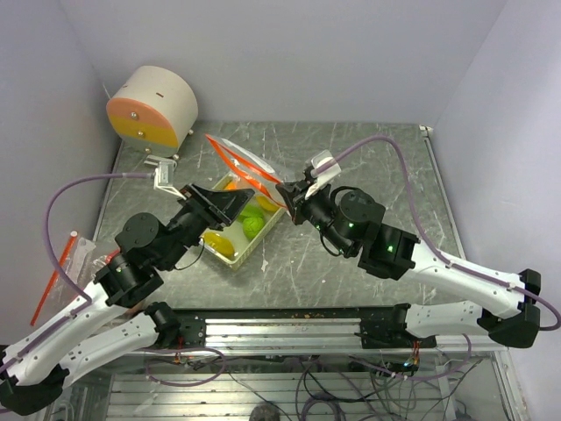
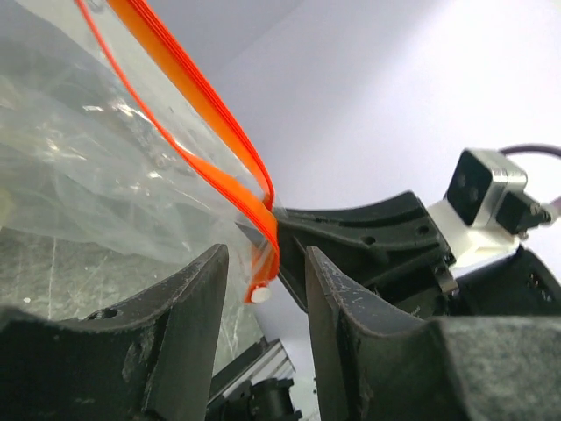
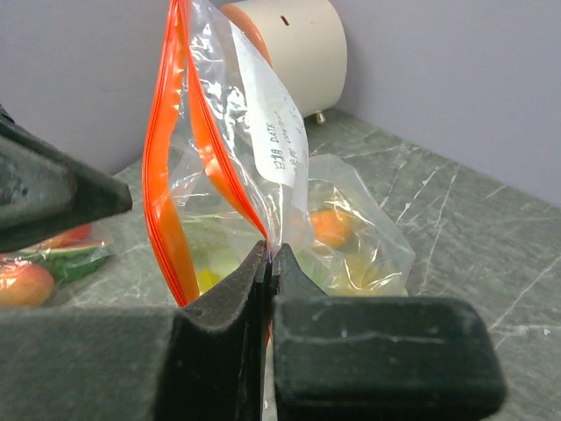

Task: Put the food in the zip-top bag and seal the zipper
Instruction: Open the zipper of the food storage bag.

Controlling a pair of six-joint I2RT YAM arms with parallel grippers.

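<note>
Two sets of black fingers are meeting high over the grey marbled desk [image 1: 351,272]. The right arm's fingers [image 3: 270,260] are pressing tight together on a top corner of a clear plastic zip-top bag [image 3: 230,132], holding it upright above the desk. The left arm's fingers [image 2: 265,263] are standing apart, just short of the bag's orange zipper strip [image 2: 202,101] at that same corner, with a small white slider tab [image 2: 260,295] hanging beyond the gap; neither finger is clearly pressing on the strip. The bag's mouth is gaping, its two orange edges bowing apart. Under the bag, a pale yellow-green rectangular tray [image 1: 237,260] is lying on the desk, carrying glossy green toy pieces [image 1: 252,228] and a yellow piece [image 1: 221,245]. An orange piece [image 3: 331,226] is showing through the clear plastic; whether it is lying inside the bag or behind it cannot be told. Farthest back, a round cream drum with a pink and orange face [image 1: 153,107] is sitting by the wall.
</note>
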